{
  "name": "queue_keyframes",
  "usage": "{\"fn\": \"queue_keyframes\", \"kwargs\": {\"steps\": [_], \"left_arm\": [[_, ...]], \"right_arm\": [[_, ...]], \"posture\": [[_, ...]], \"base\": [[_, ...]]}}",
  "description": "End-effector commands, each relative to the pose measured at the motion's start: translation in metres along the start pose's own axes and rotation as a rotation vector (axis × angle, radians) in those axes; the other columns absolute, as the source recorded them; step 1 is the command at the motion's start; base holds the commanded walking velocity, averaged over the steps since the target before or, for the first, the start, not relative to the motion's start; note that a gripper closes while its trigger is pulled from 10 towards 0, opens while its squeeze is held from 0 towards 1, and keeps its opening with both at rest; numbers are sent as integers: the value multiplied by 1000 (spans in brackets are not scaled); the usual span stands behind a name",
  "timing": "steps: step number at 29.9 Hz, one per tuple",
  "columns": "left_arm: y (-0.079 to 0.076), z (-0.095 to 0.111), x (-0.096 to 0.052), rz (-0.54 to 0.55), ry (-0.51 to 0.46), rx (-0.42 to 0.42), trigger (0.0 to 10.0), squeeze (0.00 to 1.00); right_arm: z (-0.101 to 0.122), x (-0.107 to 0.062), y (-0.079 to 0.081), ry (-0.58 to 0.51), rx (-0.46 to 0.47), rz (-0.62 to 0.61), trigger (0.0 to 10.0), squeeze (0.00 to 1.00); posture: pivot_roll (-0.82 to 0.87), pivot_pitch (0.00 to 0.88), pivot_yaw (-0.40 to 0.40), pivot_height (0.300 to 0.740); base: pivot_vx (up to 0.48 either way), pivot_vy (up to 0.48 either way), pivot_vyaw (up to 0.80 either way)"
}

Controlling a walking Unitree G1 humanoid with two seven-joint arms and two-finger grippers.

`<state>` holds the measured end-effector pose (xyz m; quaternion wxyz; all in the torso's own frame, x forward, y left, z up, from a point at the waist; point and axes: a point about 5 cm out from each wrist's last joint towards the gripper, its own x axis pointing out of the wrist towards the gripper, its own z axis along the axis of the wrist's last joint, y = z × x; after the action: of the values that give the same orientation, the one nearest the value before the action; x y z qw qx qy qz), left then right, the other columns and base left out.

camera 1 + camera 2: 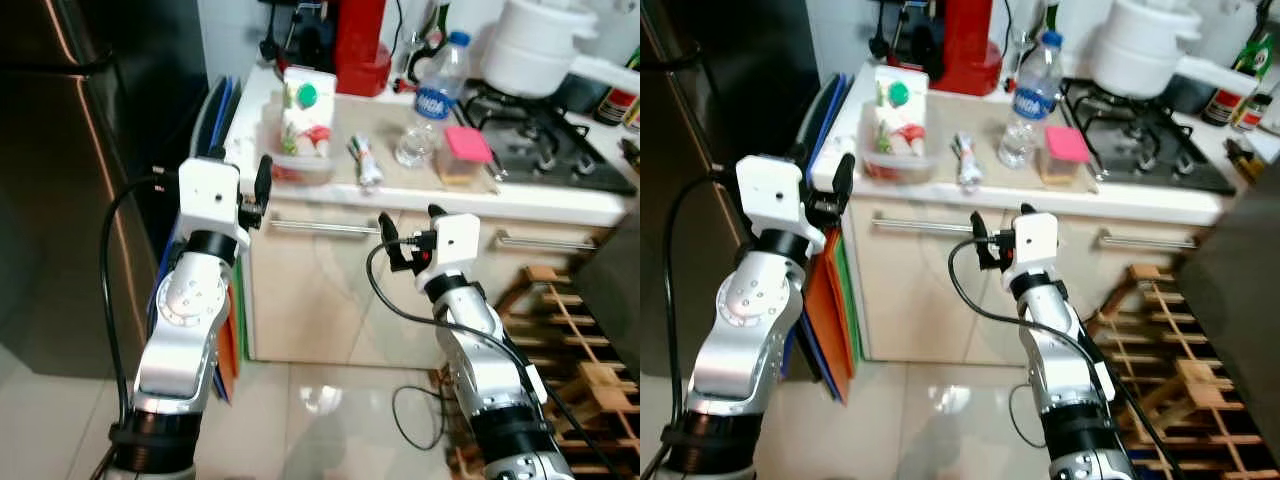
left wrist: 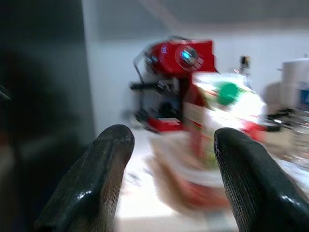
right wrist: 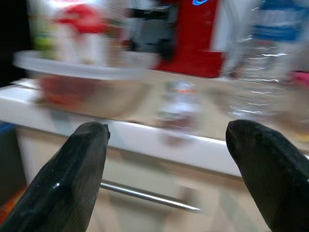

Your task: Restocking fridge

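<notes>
Left gripper [image 1: 252, 197]: raised before the table edge, its two black fingers spread wide apart with nothing between them, aimed toward the carton.
Right gripper [image 1: 408, 237]: lower, in front of the drawer handle [image 1: 320, 228], fingers likewise wide open and empty.
Table [image 1: 520, 197]: pale, smooth stone-like top over glossy cream cabinet fronts with steel bar handles.
Plastic tub [image 1: 298, 165]: clear, shallow, with a rim, at the near edge of the table with red contents; probably light and slightly flexible, so best held by both sides under the rim.
Carton [image 1: 306, 110]: upright printed box with a green cap, standing in or just behind the tub; stiff card, likely moderately heavy if full, best pinched across its flat sides.
Water bottle [image 1: 436, 93]: clear thin plastic with a blue cap; slippery, dents under squeeze, so grip mid-body.
Fridge [image 1: 70, 150]: dark brushed steel, door shut, to the left.
</notes>
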<state>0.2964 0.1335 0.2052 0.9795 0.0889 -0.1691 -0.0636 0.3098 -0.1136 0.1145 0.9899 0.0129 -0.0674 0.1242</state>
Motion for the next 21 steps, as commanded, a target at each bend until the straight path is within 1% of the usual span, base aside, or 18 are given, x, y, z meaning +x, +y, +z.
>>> {"fn": "queue_keyframes", "kwargs": {"steps": [1,2,5,10,16,21], "left_arm": [[-4,2,3,-24,7,1,10000,0],[-5,4,3,-27,-5,-16,10000,0],[-6,5,1,-36,-13,-30,10000,0],[-8,7,1,-41,-24,-27,10000,0],[-5,12,3,-47,-45,-27,10000,0],[-7,15,6,-79,-53,-39,10000,0]], "right_arm": [[5,2,3,-17,-3,17,10000,0],[4,1,2,-15,-1,11,10000,0],[4,1,1,-13,-1,9,10000,0],[2,1,2,-9,-2,12,10000,0],[4,1,3,-17,-6,16,10000,0],[2,-1,2,-12,-8,12,10000,0]], "posture": [[87,0,-69,740],[87,0,-65,740],[87,0,-62,740],[91,0,-59,740],[89,0,-50,740],[86,0,-47,740]], "base": [[0,0,0],[0,0,0],[0,0,0],[0,0,0],[0,-430,0],[259,-400,0]]}}
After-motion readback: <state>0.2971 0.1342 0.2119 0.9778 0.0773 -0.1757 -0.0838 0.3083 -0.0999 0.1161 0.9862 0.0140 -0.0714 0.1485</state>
